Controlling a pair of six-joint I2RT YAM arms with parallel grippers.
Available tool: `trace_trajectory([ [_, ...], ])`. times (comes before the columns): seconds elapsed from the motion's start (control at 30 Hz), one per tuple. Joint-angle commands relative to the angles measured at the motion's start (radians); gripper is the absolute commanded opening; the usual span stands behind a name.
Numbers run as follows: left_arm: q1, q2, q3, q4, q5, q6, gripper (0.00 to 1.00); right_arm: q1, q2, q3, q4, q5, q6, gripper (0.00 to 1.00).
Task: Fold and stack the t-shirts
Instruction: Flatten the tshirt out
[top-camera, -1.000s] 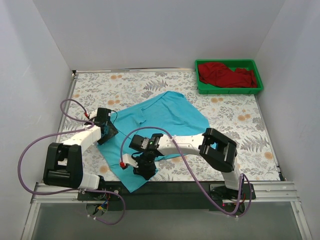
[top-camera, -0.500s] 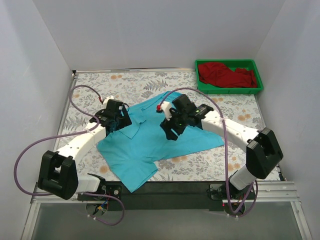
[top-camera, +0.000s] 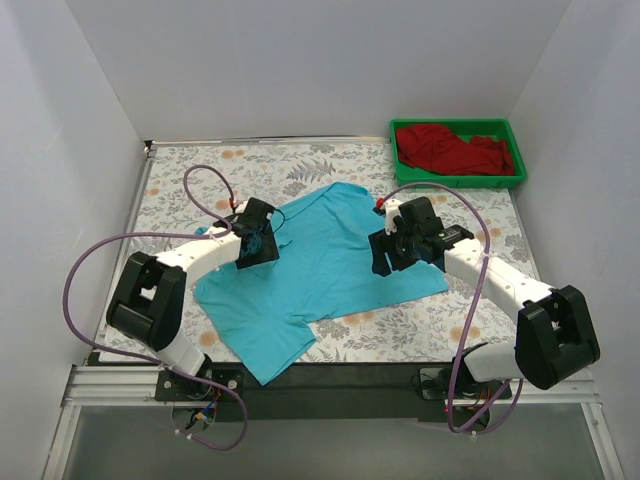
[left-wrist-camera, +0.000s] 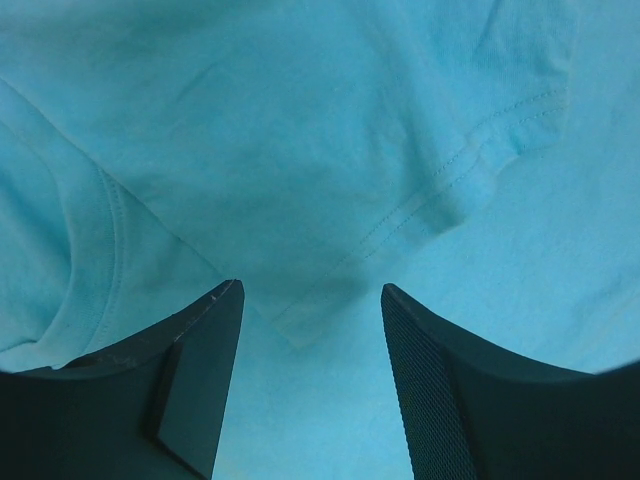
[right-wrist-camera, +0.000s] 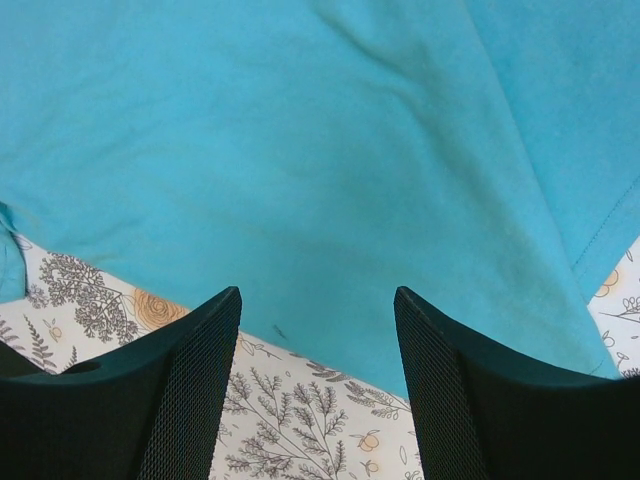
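Observation:
The turquoise-blue t-shirt (top-camera: 325, 265) lies spread across the middle of the floral table, one sleeve trailing toward the near edge. My left gripper (top-camera: 260, 250) hovers open over the shirt's left part; in the left wrist view (left-wrist-camera: 312, 300) a folded sleeve hem (left-wrist-camera: 440, 195) lies just ahead of its fingers, with nothing held. My right gripper (top-camera: 384, 262) is open above the shirt's right side; between its fingers (right-wrist-camera: 318, 300) I see the cloth's edge (right-wrist-camera: 300, 150) meeting the tabletop. The dark red t-shirt (top-camera: 452, 150) lies crumpled in the tray.
The green plastic tray (top-camera: 510, 180) stands at the back right corner. The floral tabletop (top-camera: 480, 235) shows around the shirt. White walls close in on three sides. Purple cables loop off both arms.
My right arm has swung from the shirt's near-left corner to its right side. The left arm has moved inward onto the shirt. The cloth lies spread as before.

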Motion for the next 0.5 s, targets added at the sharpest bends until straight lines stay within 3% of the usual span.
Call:
trace_trajectory([
  [0.0,-0.014,0.012,0.058,-0.072,-0.049,-0.039,0.54,-0.017,-0.032,-0.012,0.055,-0.006,0.027,0.59],
  [0.27,-0.032,0.027,0.031,-0.115,-0.043,-0.144,0.52,-0.034,-0.034,-0.037,0.070,-0.007,0.031,0.58],
  [0.47,-0.045,0.045,0.023,-0.089,-0.038,-0.155,0.44,-0.038,-0.037,-0.052,0.080,-0.010,0.031,0.59],
])
